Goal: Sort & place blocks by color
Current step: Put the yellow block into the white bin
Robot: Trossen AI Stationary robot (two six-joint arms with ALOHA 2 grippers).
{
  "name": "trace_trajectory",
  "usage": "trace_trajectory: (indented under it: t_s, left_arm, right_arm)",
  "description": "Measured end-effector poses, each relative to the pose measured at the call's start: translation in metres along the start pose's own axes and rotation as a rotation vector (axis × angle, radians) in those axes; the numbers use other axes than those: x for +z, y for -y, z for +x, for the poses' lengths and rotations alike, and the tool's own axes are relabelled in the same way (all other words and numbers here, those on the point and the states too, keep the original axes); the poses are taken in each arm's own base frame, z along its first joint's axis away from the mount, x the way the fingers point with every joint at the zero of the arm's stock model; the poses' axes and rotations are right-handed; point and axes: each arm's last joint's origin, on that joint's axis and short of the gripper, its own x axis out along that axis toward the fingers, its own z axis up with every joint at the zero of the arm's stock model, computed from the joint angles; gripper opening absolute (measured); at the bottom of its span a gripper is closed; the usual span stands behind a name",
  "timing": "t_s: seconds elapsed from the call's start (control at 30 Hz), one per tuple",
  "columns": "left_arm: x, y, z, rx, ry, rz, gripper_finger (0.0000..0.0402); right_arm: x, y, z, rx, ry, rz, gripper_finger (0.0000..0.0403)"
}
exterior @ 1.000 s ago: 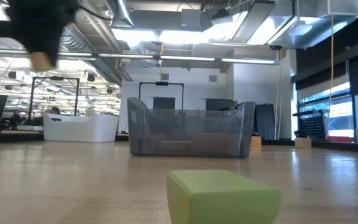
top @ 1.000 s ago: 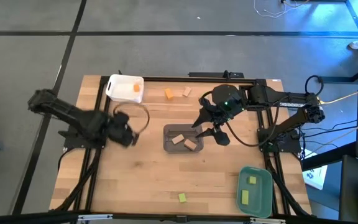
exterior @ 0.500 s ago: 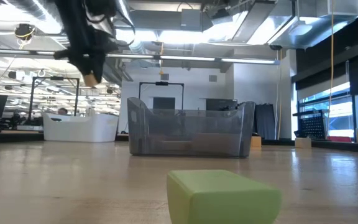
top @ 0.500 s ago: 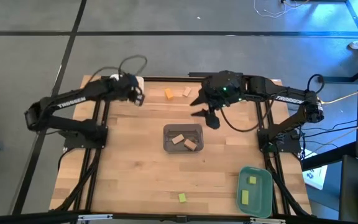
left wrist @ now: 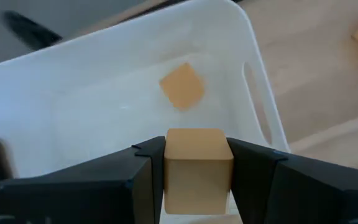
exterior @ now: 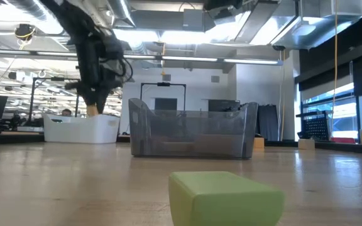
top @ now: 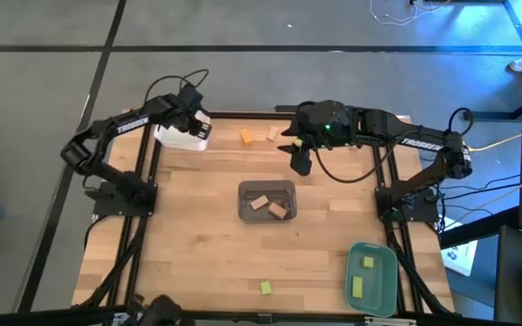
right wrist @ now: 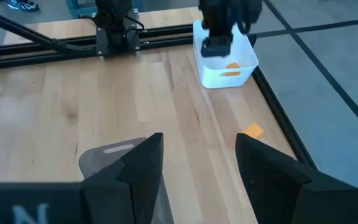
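Blocks: one orange cube [left wrist: 198,171] pinched between my left gripper's [left wrist: 197,177] fingers, one more [left wrist: 182,86] lying past them in the white tray [left wrist: 253,37] — rim near. My right gripper [right wrist: 197,163] hangs parted over bare wood.

Robotics lab: exposed ceiling ducts [exterior: 187,19], wooden table [top: 198,244] w/ mounted arms.

Arm pose, both sides.
I see the left end effector [left wrist: 197,180] clamped, arm reaching to the far-left bench corner; right end effector [right wrist: 197,162] spread apart, poised at far centre.
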Motion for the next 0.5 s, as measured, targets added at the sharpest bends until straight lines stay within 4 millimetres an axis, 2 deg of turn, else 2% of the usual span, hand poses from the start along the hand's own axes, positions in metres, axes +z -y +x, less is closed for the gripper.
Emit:
trace_trajectory:
  t_s: [0.23, 0.5]
  left_arm:
    - [0.001, -0.005, 0.031, -0.015, -0.098, -0.013, 0.0110]
    - [-0.001, -0.006, 0.046, -0.016, -0.154, -0.001, 0.0134]
  right_arm:
    - [0.000, 0.000, 0.000, 0.000, 0.002, 0.017, 0.0200]
    - [0.000, 0.000, 0.000, -0.001, 0.002, 0.017, 0.0200]
